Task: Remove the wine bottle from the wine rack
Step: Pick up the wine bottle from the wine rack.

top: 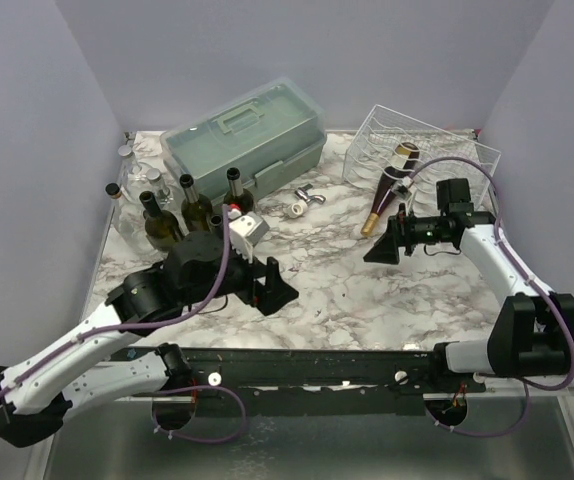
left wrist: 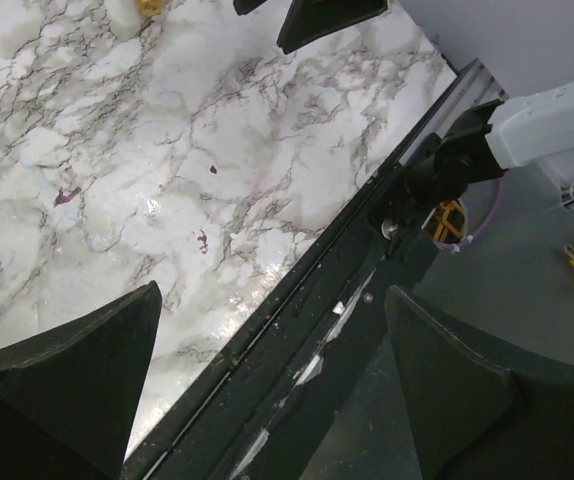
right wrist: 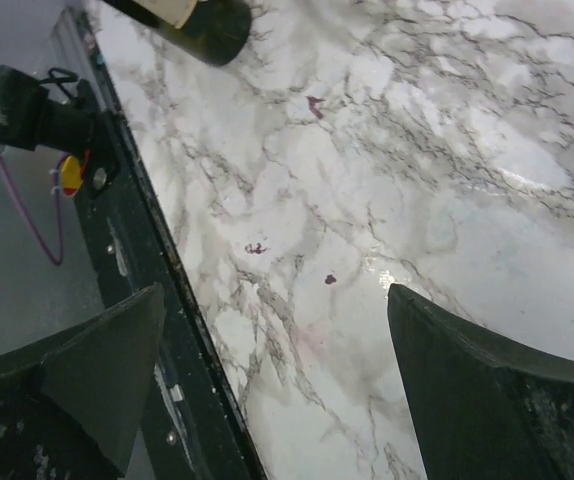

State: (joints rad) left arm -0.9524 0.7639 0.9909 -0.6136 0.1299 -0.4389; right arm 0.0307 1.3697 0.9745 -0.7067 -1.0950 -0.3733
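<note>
Wine bottle (top: 391, 185) is lying slanted near the far right corner of the counter. Its fat end is up at the front of the wine rack (top: 437, 150) and its gold-capped neck points down toward the middle. Right gripper (top: 379, 248) sits just beside that cap on the near side, fingers spread wide with only bare marble between them. Left gripper (top: 275, 285) is wide open too, by the near edge left of middle, well apart from the bottle.

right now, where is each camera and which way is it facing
top external: above and behind the arms, looking down on table, wine rack, wine bottle; both arms show
left wrist: faces down at marble and the black rail; open left gripper frames it
right wrist: likewise, with the open right gripper
shared: both wrist views show the rail
</note>
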